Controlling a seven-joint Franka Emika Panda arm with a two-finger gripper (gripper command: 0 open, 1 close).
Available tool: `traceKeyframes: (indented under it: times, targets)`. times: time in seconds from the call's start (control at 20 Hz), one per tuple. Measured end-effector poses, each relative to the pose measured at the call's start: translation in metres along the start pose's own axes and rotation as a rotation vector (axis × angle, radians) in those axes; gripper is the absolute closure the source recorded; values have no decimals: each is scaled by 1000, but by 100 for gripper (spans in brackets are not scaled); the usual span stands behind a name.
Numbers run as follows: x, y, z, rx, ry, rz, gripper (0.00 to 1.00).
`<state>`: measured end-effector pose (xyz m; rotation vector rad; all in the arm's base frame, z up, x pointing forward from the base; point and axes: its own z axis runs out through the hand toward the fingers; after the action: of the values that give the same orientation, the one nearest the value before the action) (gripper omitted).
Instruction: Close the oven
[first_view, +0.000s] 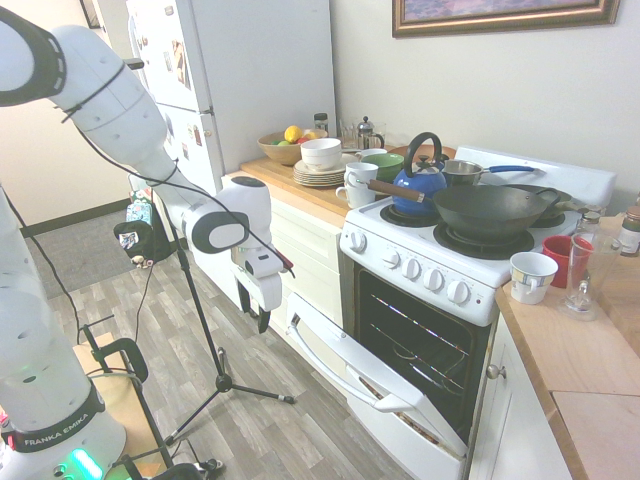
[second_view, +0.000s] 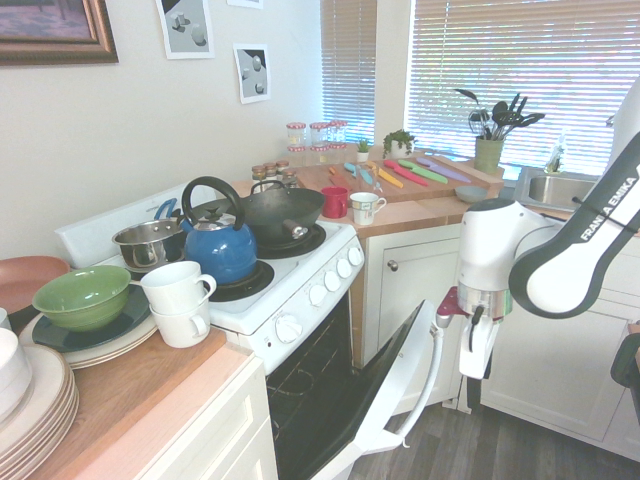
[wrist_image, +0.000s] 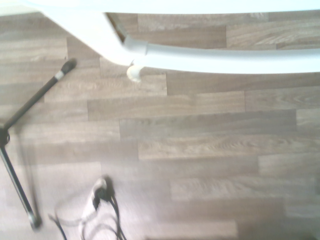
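- gripper (first_view: 254, 308): left of centre in the first exterior view, just beside the door's outer edge. dark tips stood apart, so jaws read open, nothing gripped.
- bar handle (wrist_image: 225, 61): smooth, rigid, bowed off the door at both end mounts. looked slippery for a pinch; mid-span seemed the best grab, clear of the mounts.
- oven door (first_view: 400, 440): lower centre of the first exterior view, dropped partway open and tilted. looked stiff and fairly heavy, hinged low, likely some spring drag. a push on the outer face near the top edge, centred, probably beat a pinch: more leverage, less twist. fingers needed to stay out of the closing gap.
- oven (first_view: 400, 262): centre to lower right there, body upright against the wall. heavy enough, i judged, to take a steady push; a slam could have jolted the top.
- rack (first_view: 420, 350): inside the dark cavity, might have rattled.
- wok (first_view: 485, 212) and blue kettle (first_view: 420, 182): right of centre, on the cooktop, loose. slow, even closing was the safer call.
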<state>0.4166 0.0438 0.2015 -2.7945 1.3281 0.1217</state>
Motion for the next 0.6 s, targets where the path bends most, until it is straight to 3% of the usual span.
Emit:
traceKeyframes:
  times: [0.6]
  targets:
    - [56, -36, 49, 57, 114, -49, 0]
